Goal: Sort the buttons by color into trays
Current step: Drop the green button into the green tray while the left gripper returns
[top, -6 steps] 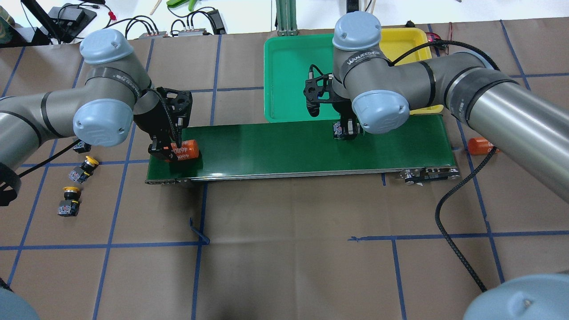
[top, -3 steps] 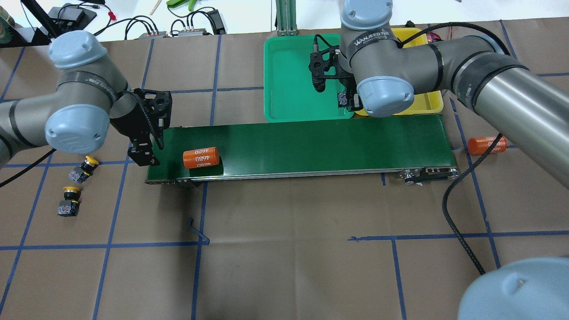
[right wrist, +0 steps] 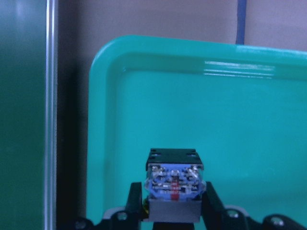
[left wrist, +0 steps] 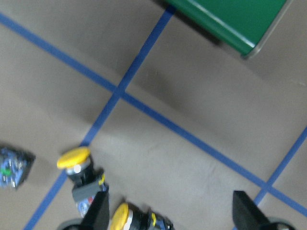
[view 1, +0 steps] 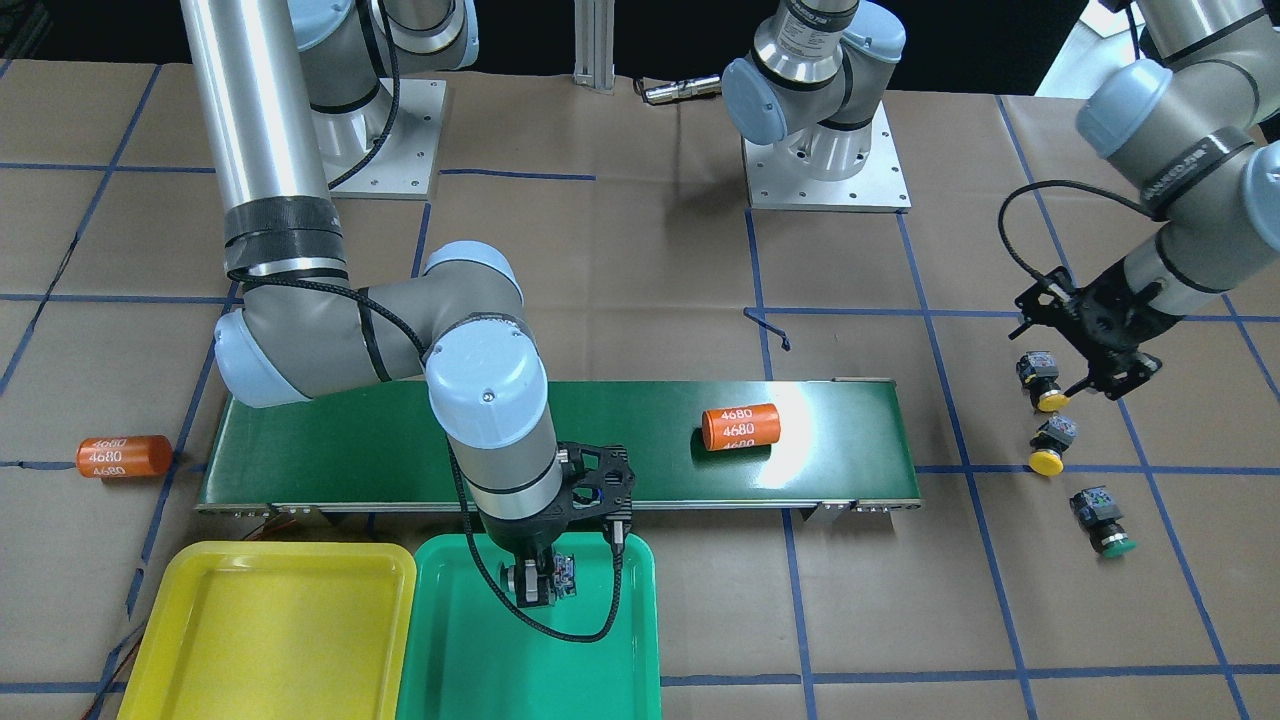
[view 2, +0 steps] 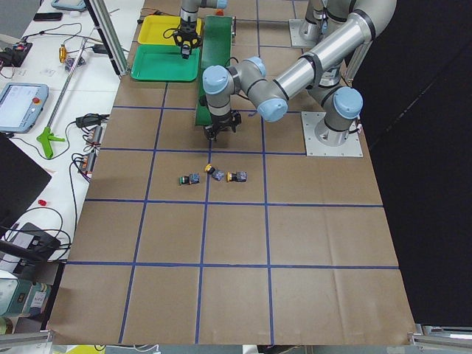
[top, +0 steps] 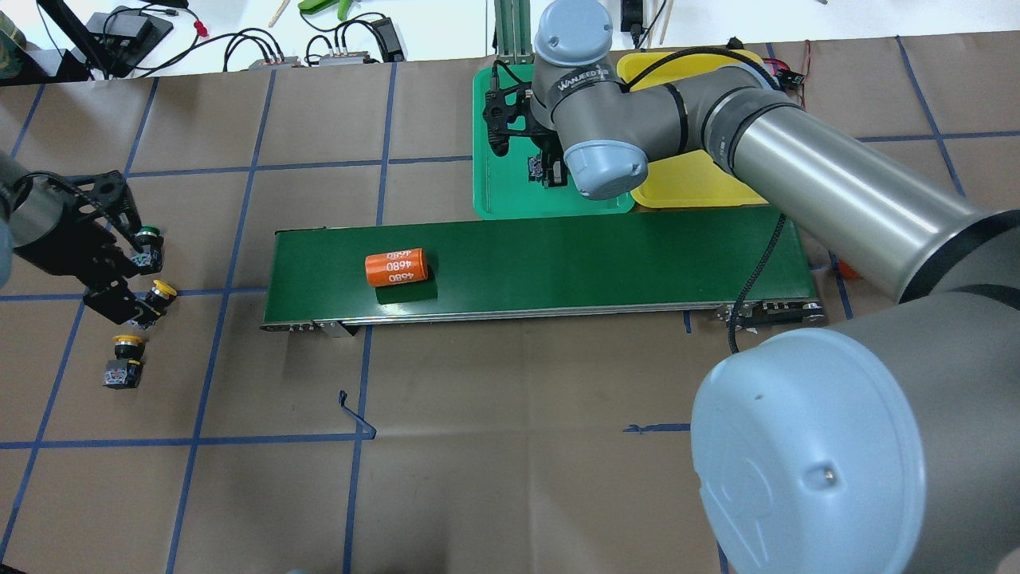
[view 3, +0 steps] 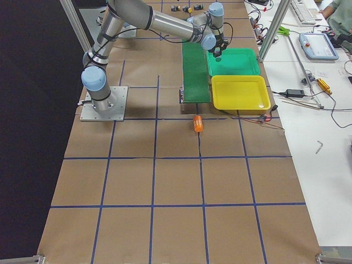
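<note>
Green tray [top: 510, 187] and yellow tray [top: 693, 179] rim to rim at far edge of surface [top: 510, 446], just beyond conveyor belt [top: 598, 263]; broad bare room on robot's side. Right hand [right wrist: 172, 194] clamped on one button [right wrist: 173, 167], cap hidden, over green tray near its belt-side rim. Left hand [left wrist: 170, 215] spread open above yellow buttons [top: 162, 288], green button [top: 148, 239] beside. "4680" on orange cylinder [top: 396, 267] lying on belt.
</note>
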